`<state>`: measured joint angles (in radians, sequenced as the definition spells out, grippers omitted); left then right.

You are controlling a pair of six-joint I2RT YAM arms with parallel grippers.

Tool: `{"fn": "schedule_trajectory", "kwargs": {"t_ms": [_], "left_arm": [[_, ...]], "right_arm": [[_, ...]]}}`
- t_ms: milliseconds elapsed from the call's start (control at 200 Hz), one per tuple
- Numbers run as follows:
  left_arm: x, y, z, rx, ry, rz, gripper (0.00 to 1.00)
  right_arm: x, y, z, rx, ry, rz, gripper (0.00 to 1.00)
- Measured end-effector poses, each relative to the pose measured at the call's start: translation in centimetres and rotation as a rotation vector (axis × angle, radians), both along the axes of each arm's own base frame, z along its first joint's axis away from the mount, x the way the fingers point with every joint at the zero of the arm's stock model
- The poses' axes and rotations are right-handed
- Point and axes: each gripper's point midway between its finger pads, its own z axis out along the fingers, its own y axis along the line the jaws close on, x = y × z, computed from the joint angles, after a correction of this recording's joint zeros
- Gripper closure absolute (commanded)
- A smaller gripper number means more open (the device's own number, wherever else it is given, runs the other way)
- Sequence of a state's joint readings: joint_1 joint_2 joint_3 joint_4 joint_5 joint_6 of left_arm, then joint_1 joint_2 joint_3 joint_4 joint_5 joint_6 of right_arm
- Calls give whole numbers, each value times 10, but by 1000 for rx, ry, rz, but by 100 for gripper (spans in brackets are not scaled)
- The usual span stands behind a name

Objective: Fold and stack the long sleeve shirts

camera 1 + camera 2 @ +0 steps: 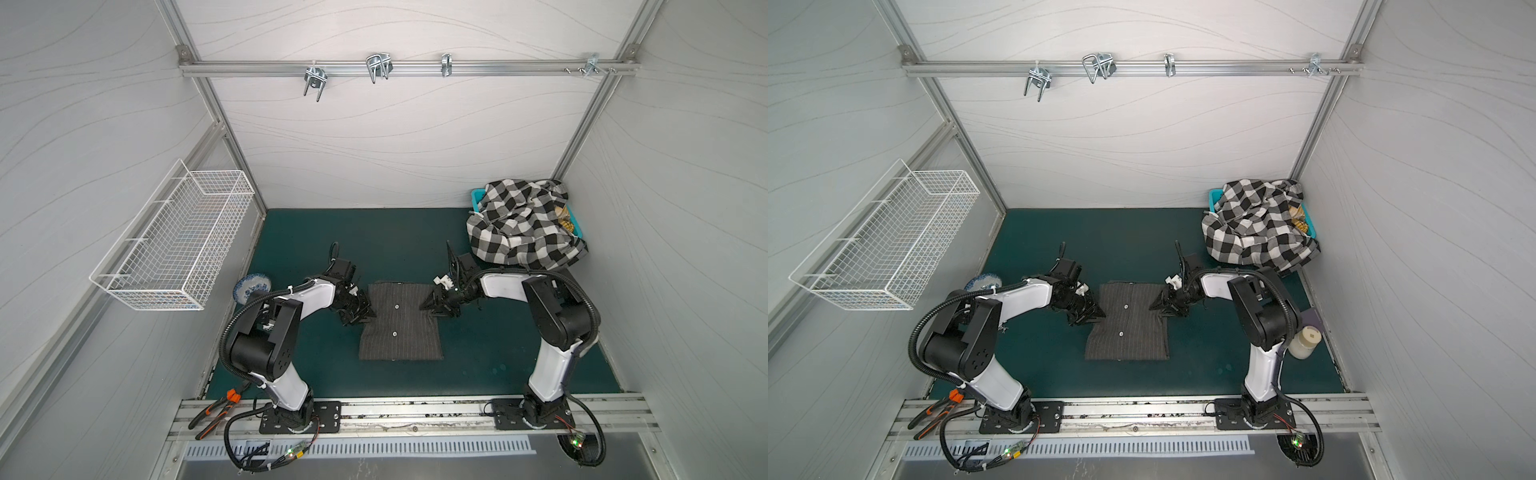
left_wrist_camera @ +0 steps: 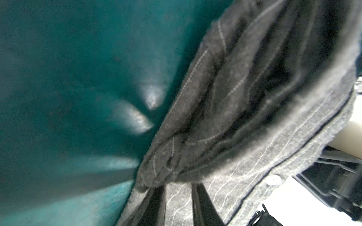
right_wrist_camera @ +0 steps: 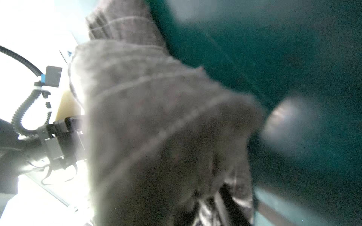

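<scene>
Dark teal matting covers the surface, where the dark charcoal pinstriped button-up shirt lies folded into a rectangle at the middle. The left end effector, nearly closed, pinches a bunched fold at its left edge. The right end effector meets the opposite edge; its grip is too blurred to tell. The black-and-white checked shirt is heaped over the teal plastic basket, far right corner.

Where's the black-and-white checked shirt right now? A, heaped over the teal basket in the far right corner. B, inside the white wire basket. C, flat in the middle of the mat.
A: the checked shirt lies heaped over the teal basket, only bits of its rim showing.
</scene>
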<state>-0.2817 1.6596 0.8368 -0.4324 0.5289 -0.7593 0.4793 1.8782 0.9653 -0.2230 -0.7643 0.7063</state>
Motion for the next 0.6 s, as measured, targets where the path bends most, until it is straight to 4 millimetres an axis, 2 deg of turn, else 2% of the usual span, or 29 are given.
{"fn": "schedule_trajectory", "kwargs": {"t_ms": [60, 200, 290, 380, 485, 550, 600], "left_arm": [[1, -1, 0, -7, 6, 4, 77], [1, -1, 1, -6, 8, 4, 74], [1, -1, 3, 0, 3, 1, 71], [-2, 1, 9, 18, -6, -1, 69], [-4, 5, 24, 32, -34, 5, 68], [-3, 6, 35, 32, -64, 8, 69], [0, 6, 41, 31, -80, 9, 72]], "right_arm": [[-1, 2, -1, 1, 10, 5, 65], [-1, -1, 7, -65, -18, 15, 47], [-1, -13, 23, -159, -78, 20, 45], [2, -24, 54, -231, -172, 17, 52], [5, -28, 88, -274, -288, 21, 72], [2, -23, 96, -293, -324, 47, 80], [-3, -17, 93, -309, -328, 76, 84]]}}
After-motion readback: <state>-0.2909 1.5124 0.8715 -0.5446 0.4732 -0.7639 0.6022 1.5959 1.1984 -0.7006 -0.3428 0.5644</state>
